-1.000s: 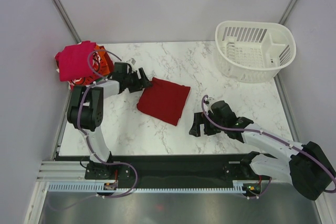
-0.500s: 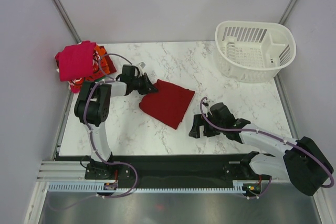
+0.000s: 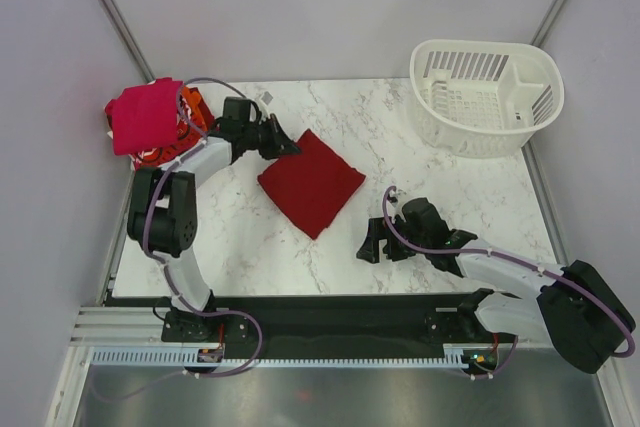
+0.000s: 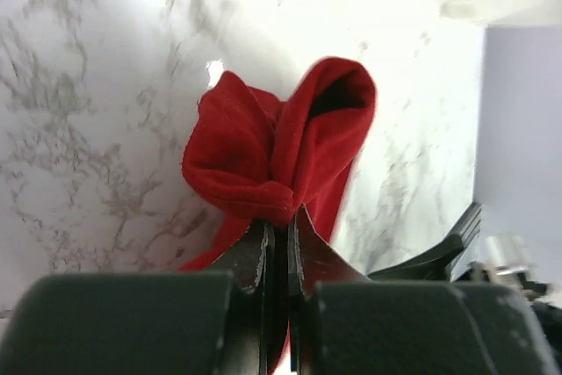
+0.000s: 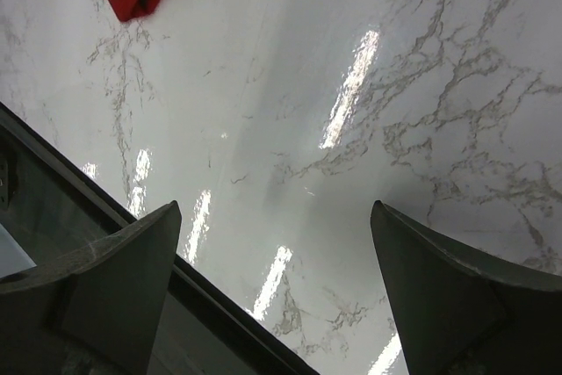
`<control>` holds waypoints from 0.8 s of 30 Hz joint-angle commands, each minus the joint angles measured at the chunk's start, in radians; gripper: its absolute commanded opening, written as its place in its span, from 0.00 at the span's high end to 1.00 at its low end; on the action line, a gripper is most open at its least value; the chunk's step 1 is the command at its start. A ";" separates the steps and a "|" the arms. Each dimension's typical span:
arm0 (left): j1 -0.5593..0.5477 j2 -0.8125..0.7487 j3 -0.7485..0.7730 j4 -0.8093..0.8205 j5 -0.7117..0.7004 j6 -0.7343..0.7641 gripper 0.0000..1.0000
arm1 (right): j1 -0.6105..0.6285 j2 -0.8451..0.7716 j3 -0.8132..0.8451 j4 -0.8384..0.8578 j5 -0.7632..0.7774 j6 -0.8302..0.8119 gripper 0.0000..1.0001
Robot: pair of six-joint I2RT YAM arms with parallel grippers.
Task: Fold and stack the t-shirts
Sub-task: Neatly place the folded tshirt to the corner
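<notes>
Red cloth bunched between tight-pinched fingers of left claw (image 4: 279, 224), which grips the far-left edge of folded shirt (image 3: 312, 182). Right claw (image 3: 375, 242) is spread wide and empty, low over counter (image 3: 420, 162).

Likely step: carry shirt to pile (image 3: 150, 117). Lift it clear before swinging so the folds don't drag open, then lay it flat on top.

Shirt lies mid-counter as a diamond, one corner pointing at far wall. Near square, no clear long axis.
</notes>
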 commanded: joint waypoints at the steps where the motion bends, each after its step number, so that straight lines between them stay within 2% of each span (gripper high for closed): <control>1: 0.030 -0.116 0.099 -0.080 0.035 -0.060 0.98 | 0.003 0.012 -0.026 0.064 -0.022 0.005 0.02; 6: 0.058 -0.180 0.193 -0.118 0.046 -0.061 0.98 | 0.003 0.019 -0.033 0.084 -0.023 0.007 0.02; 7: 0.063 -0.186 0.217 -0.223 0.031 -0.033 0.98 | 0.003 0.018 -0.036 0.086 -0.023 0.007 0.02; 9: 0.086 -0.203 0.281 -0.290 0.021 -0.016 0.98 | 0.002 0.016 -0.037 0.089 -0.023 0.007 0.02; 24: 0.262 -0.205 0.592 -0.465 0.092 -0.013 0.98 | 0.002 0.021 -0.045 0.107 -0.029 0.008 0.02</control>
